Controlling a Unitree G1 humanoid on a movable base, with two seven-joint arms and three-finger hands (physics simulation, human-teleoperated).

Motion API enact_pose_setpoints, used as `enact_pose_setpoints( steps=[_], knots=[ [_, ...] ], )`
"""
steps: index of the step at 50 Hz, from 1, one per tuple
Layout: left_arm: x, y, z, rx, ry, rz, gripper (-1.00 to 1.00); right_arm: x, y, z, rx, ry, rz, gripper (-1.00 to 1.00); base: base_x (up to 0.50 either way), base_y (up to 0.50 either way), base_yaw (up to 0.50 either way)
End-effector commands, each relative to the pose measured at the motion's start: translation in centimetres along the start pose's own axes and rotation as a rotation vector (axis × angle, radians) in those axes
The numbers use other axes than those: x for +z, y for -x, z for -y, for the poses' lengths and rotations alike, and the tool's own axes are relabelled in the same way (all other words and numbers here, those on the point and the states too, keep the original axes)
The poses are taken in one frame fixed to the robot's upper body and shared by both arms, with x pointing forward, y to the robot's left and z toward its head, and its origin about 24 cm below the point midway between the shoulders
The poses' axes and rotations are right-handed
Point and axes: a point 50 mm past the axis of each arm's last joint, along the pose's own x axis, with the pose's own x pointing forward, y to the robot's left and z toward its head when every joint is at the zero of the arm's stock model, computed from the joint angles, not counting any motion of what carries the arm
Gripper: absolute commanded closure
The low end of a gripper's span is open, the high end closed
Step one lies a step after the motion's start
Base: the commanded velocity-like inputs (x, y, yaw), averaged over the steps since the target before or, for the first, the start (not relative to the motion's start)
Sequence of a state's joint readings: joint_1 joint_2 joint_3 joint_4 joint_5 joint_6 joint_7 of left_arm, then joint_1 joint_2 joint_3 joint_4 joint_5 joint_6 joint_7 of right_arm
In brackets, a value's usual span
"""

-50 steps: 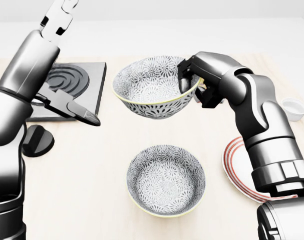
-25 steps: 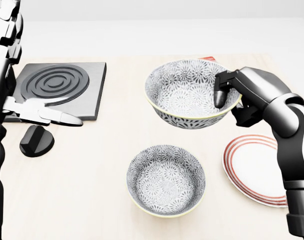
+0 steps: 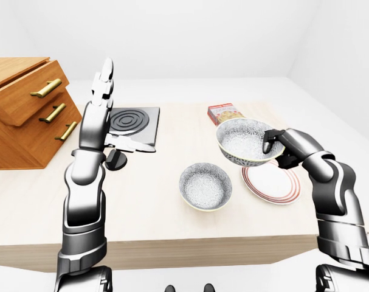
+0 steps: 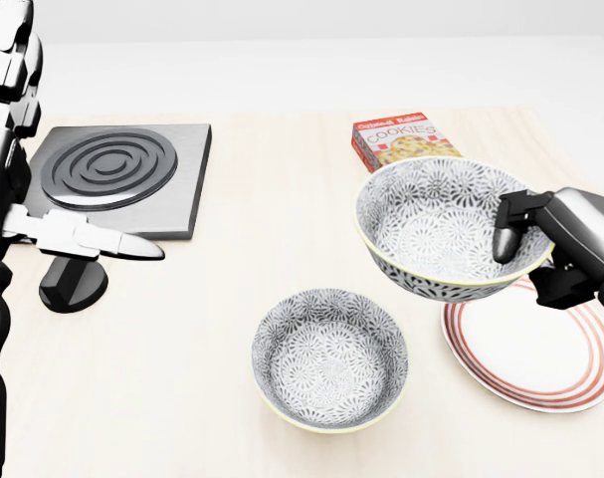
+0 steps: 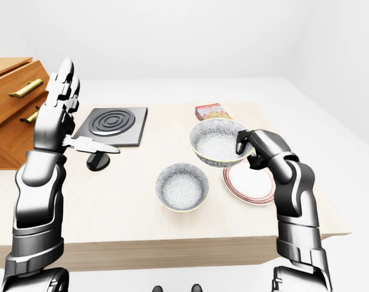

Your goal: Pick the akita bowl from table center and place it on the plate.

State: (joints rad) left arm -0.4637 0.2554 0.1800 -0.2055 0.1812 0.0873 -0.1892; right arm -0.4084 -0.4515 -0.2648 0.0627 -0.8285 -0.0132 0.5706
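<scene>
Partly over the plate [image 4: 540,373], grey floral akita bowl [image 4: 421,224], apparently yellow-rimmed.

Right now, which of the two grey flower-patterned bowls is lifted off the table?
The flower-patterned bowl at the head view's right, pinched at its rim by the right hand. The other bowl rests on the wooden table.

Left robot hand [image 3: 98,112] raised flat; right robot hand [image 4: 565,244] clenched.
</scene>
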Motion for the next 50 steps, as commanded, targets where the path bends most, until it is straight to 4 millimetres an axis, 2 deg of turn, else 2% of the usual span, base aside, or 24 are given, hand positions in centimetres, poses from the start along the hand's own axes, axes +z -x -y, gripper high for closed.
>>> enact_pose_setpoints(
  steps=[1, 10, 18, 21, 34, 40, 44, 50],
  knots=[
    [-0.2, 0.1, 0.1, -0.001, 0.004, -0.009, -1.0, -2.1, 2.1, 0.3, -0.07, -0.193, 0.003, 1.0, 0.0, 0.0, 0.0],
    [-0.4, 0.3, 0.3, -0.003, 0.006, -0.019, -1.0, -4.3, 3.5, 0.0, -0.1, -0.21, -0.054, 1.0, 0.0, 0.0, 0.0],
    [-0.7, 0.5, 0.7, -0.006, 0.011, -0.032, -1.0, -5.4, 3.0, -0.1, -0.112, -0.2, -0.096, 1.0, 0.0, 0.0, 0.0],
    [-0.7, 0.5, 0.7, -0.008, 0.012, -0.033, -1.0, -6.8, 3.9, -0.4, -0.12, -0.197, -0.118, 1.0, 0.0, 0.0, 0.0],
    [-0.8, 0.6, 0.8, -0.01, 0.009, -0.039, -1.0, -9.5, 4.6, -1.7, -0.12, -0.204, -0.218, 1.0, 0.0, 0.0, 0.0],
    [-0.9, 0.7, 0.9, -0.014, 0.008, -0.041, -1.0, -9.9, 4.1, -2.2, -0.116, -0.205, -0.24, 1.0, 0.0, 0.0, 0.0],
    [-0.9, 0.7, 0.9, -0.014, 0.008, -0.043, -1.0, -10.8, 4.1, -2.6, -0.11, -0.217, -0.277, 1.0, 0.0, 0.0, 0.0],
    [-1.2, 0.8, 1.1, -0.016, 0.01, -0.055, -1.0, -10.8, 3.5, -3.1, -0.1, -0.213, -0.286, 1.0, 0.0, 0.0, 0.0]
  ],
)
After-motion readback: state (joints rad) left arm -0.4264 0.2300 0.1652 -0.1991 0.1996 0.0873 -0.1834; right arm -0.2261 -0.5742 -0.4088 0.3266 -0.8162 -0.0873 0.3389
